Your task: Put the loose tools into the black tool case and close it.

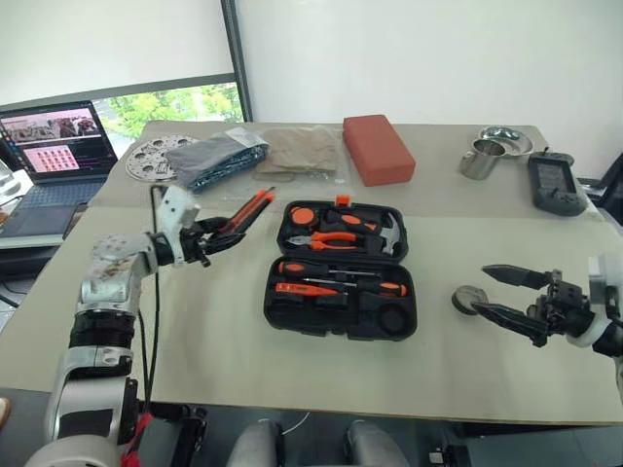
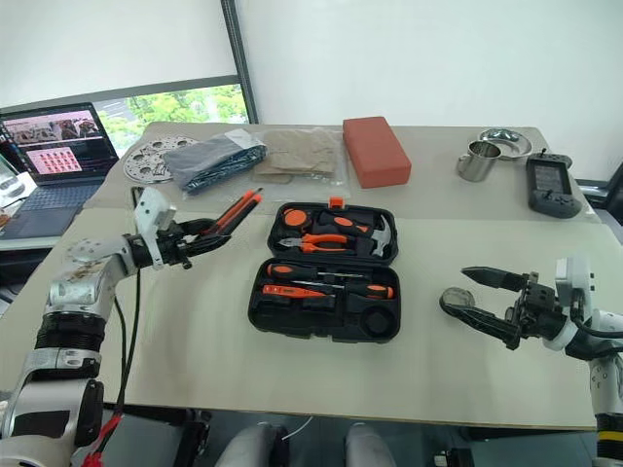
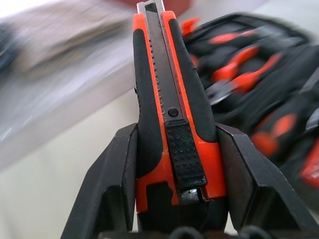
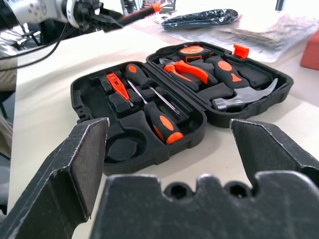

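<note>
Left wrist view: the left gripper (image 3: 175,164) clamps its jaws on the utility knife (image 3: 167,94).
The knife hangs above the desk (image 1: 214,321), left of the open tool case (image 1: 341,269); the right gripper (image 1: 498,292) gapes wide beside the tape roll (image 1: 468,299).

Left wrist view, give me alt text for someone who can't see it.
The left tool grips an orange-and-black utility knife by its rear end between two black fingers, the knife pointing away from the camera. Behind it, blurred, lies the open black tool case holding orange-handled tools on a pale table.
</note>
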### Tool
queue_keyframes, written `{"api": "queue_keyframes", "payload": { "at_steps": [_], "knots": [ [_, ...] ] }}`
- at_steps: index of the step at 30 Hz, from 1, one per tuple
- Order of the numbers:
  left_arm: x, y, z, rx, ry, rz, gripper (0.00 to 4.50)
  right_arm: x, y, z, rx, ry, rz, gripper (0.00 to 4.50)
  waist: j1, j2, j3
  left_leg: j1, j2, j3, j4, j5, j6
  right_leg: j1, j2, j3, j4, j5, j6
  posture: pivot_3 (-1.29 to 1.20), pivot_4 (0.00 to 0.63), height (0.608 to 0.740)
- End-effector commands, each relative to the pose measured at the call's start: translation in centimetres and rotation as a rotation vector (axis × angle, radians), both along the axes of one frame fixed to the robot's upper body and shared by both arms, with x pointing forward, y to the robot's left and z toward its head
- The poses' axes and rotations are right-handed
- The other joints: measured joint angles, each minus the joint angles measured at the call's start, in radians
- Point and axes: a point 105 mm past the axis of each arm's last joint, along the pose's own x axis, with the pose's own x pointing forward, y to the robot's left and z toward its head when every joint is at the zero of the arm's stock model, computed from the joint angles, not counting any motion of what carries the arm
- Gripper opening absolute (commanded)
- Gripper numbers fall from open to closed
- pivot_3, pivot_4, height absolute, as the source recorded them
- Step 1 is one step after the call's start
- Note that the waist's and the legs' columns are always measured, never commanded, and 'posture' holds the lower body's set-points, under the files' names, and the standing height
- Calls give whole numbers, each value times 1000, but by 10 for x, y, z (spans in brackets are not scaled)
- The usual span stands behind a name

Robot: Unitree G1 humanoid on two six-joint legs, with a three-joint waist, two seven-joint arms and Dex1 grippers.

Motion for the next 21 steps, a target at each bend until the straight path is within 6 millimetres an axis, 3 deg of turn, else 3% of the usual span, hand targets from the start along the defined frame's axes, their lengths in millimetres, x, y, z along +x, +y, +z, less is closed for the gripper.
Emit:
{"api": "queue_keyframes", "payload": {
  "at_steps": [1, 7, 14, 21],
  "knots": [
    [-26, -26, 12, 41, -29, -190, 1781, -4, -3, 14, -14, -69, -1, 4500, -2, 0, 0, 1, 0, 0, 0, 0, 0, 1, 0, 0, 0, 0, 0, 0, 150, 737],
    [-64, -63, -12, 240, -33, -465, 1781, -8, 1, 11, -9, -69, 3, 4500, -2, 0, 0, 3, 0, -3, 0, 0, 0, 6, 0, -2, -3, 0, 0, 0, 150, 737],
    [-70, -98, -39, 427, -62, -585, 1781, -10, 5, 10, -5, -68, 14, 4500, 1, -4, 3, 3, -3, -6, 1, 0, 0, 10, -2, -4, -4, -1, 1, 0, 150, 737],
    [-68, -105, -46, 505, -50, -630, 1781, -14, 5, 10, -5, -70, 4, 4500, 1, -5, 4, 2, -4, -9, 1, 0, 0, 10, -2, -4, -5, -1, 1, 0, 150, 737]
  ]
}}
